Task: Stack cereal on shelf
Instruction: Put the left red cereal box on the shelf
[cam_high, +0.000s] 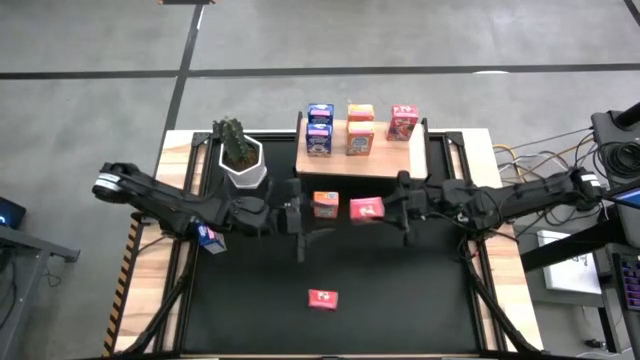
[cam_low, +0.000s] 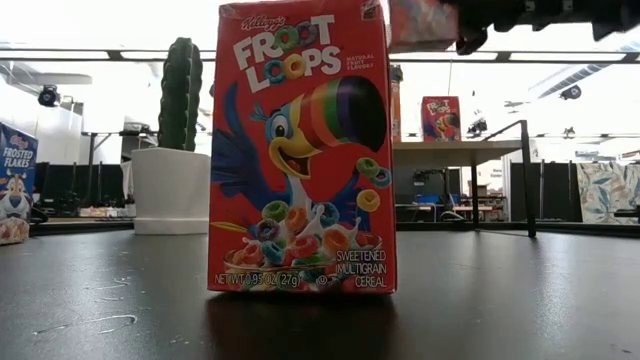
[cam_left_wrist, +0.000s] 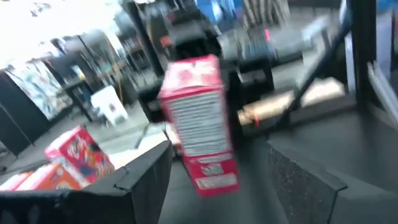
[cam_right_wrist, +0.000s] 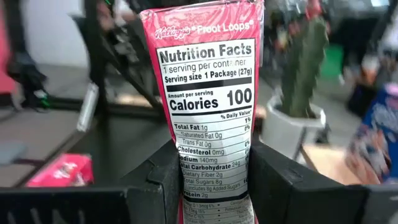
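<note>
Right claw (cam_right_wrist: 214, 186) of mine is pinching a red box (cam_right_wrist: 208, 93) by its two broad faces, fingers pressed to the card on either side. The box stands upright in the grip, and the low view shows it lifted clear of the tabletop (cam_high: 400, 300). Across from it at nine o'clock, my left claw (cam_high: 303, 212) is spread wide and holds nothing. Its fingers (cam_left_wrist: 146, 174) point at the same box without touching it, and an orange box (cam_high: 325, 204) sits between the two claws, just beside the left one. I judge the step in hand to be handing this red box over to the left claw. The shelf (cam_high: 400, 158) lies at twelve o'clock from the right claw. Blue (cam_high: 320, 130), orange (cam_high: 360, 130) and red (cam_high: 403, 122) boxes already stand there in a row. The next move calls for holding the box still while the left claw moves in and grips it, and only then letting go. The left claw has to come in to the box and take it. Farther out, another red box (cam_high: 322, 298) stands at six o'clock and a blue one (cam_high: 210, 237) at nine o'clock beside my left arm, both yet to be shelved.
</note>
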